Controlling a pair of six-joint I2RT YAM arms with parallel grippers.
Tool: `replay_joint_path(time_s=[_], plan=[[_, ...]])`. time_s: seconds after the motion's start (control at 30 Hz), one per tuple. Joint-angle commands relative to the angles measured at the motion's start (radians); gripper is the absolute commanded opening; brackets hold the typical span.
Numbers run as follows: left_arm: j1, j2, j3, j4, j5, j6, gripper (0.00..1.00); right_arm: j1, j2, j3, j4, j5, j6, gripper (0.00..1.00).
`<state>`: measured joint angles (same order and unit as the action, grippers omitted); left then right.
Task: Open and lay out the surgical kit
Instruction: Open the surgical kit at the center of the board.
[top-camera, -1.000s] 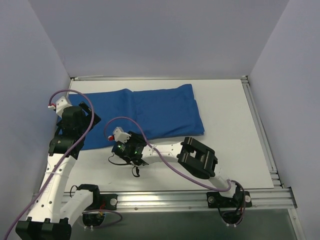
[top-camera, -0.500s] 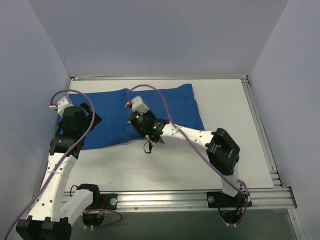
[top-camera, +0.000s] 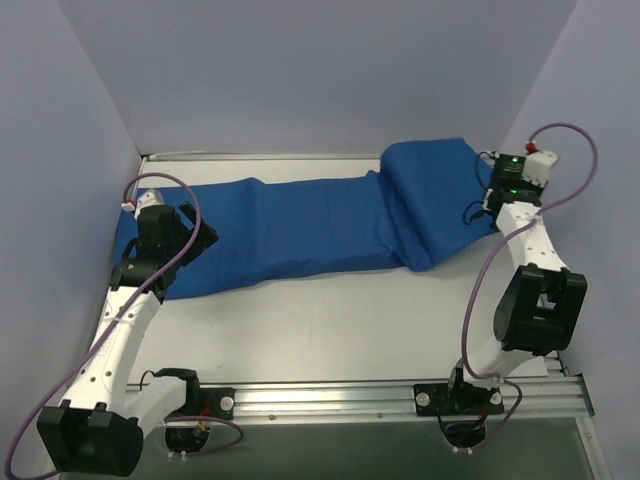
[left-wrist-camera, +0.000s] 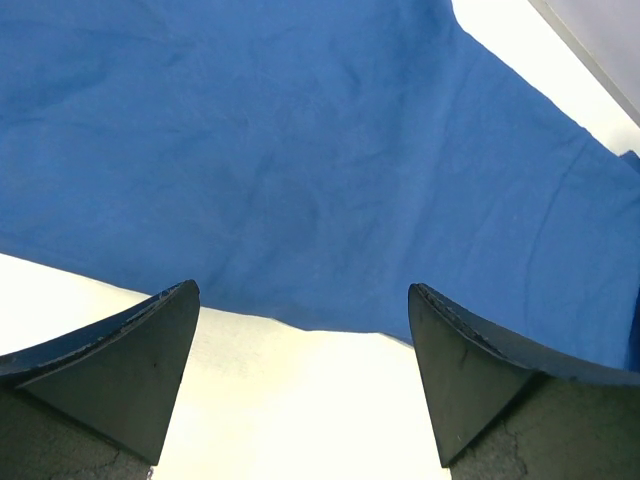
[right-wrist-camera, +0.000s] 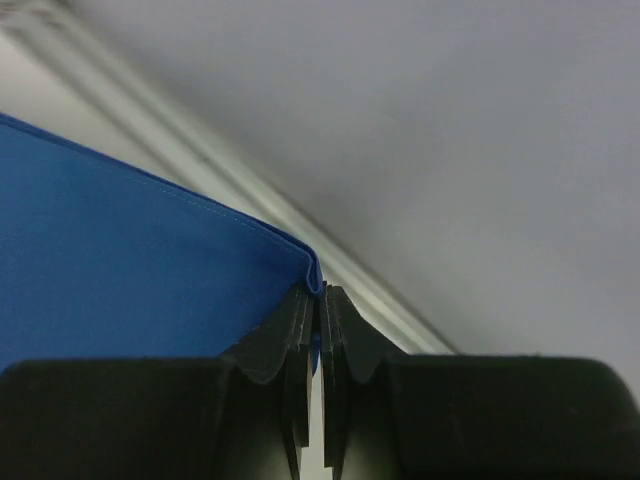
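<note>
The blue cloth wrap lies spread across the back of the table, from the left edge to the far right. My right gripper is at the far right, shut on the wrap's edge, which it holds lifted near the back rail. In the right wrist view the cloth hangs to the left of the jaws. My left gripper is open and empty, just above the wrap's near edge at the left. The wire-mesh tray and the instruments are hidden or out of view.
A metal rail runs along the table's right edge and another along the back. Grey walls enclose the table on three sides. The white table shows bare in front of the wrap.
My right gripper has swung from the near middle of the table to the far right corner, pulling a flap of the wrap open to the right. The left gripper shifted slightly.
</note>
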<state>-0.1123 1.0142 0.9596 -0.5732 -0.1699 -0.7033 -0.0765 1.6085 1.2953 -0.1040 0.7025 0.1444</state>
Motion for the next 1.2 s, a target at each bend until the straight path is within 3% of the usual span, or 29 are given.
replay_joint_path(time_s=[0.0,0.03,0.1,0.13,0.17,0.3,0.43,0.47,0.53,0.67,0.87,1.03,1.17], plan=[[0.000,0.021,0.014,0.058,0.058,-0.002,0.95,-0.155,-0.026,-0.016,-0.085,-0.038,0.098,0.04],[0.002,0.030,0.022,0.056,0.072,-0.004,0.94,-0.170,0.002,-0.005,-0.094,-0.055,0.118,0.36],[0.002,0.053,0.030,0.053,0.079,-0.004,0.95,-0.158,0.036,0.024,-0.128,-0.129,0.126,0.61],[0.002,0.058,0.031,0.055,0.081,-0.004,0.94,-0.142,0.040,0.022,-0.132,-0.127,0.135,0.83],[0.002,0.064,0.031,0.061,0.082,0.001,0.94,-0.123,0.039,0.019,-0.131,-0.124,0.138,0.88],[0.002,0.136,0.054,0.032,0.079,0.014,0.94,-0.002,-0.016,-0.008,-0.089,-0.171,0.136,0.92],[0.003,0.181,0.050,0.054,0.060,0.027,0.98,0.062,-0.018,-0.106,0.111,-0.516,0.205,0.85],[0.003,0.201,0.051,0.062,0.043,0.042,0.96,0.070,-0.012,-0.122,0.159,-0.547,0.213,0.84],[0.011,0.224,0.062,0.073,0.037,0.062,0.79,0.102,0.030,-0.126,0.208,-0.656,0.239,0.80],[0.013,0.277,0.090,0.081,0.035,0.166,0.73,0.118,0.094,-0.163,0.447,-0.879,0.363,0.80],[0.014,0.334,0.131,0.066,0.159,0.228,0.73,0.165,0.218,-0.052,0.462,-0.899,0.461,0.86],[0.013,0.420,0.215,0.013,0.208,0.217,0.73,0.169,0.413,0.246,0.293,-0.919,0.422,0.87],[0.013,0.463,0.232,0.022,0.234,0.214,0.74,0.167,0.505,0.334,0.320,-0.905,0.432,0.87]])
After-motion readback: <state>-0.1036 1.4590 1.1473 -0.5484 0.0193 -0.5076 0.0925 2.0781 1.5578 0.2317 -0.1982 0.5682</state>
